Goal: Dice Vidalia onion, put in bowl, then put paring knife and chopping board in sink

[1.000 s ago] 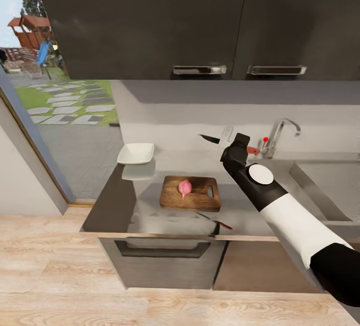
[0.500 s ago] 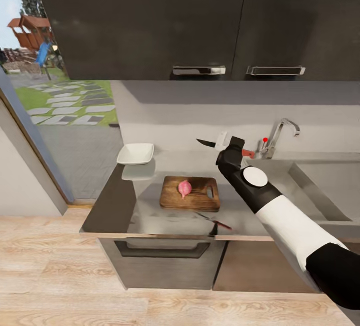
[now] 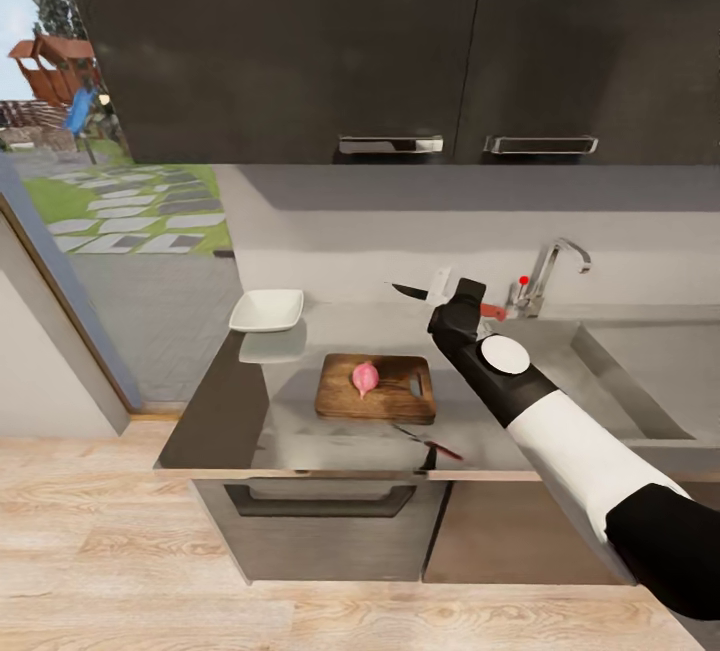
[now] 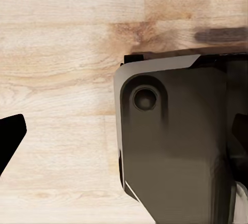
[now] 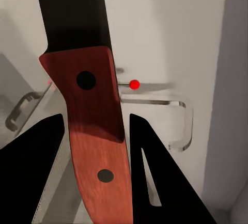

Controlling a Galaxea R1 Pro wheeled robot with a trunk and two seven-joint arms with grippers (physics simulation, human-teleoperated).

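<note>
One onion sits whole on the one board, mid-desk — small, round, likely to roll, so it needs pinning at the sides. One knife is clamped by its red handle in the right jaws, raised beside the tap. One bowl. Left jaws: cannot tell.

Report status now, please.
Right gripper shut on red-handled paring knife, raised above counter. Pink whole onion on brown wooden board. Nothing between.
</note>
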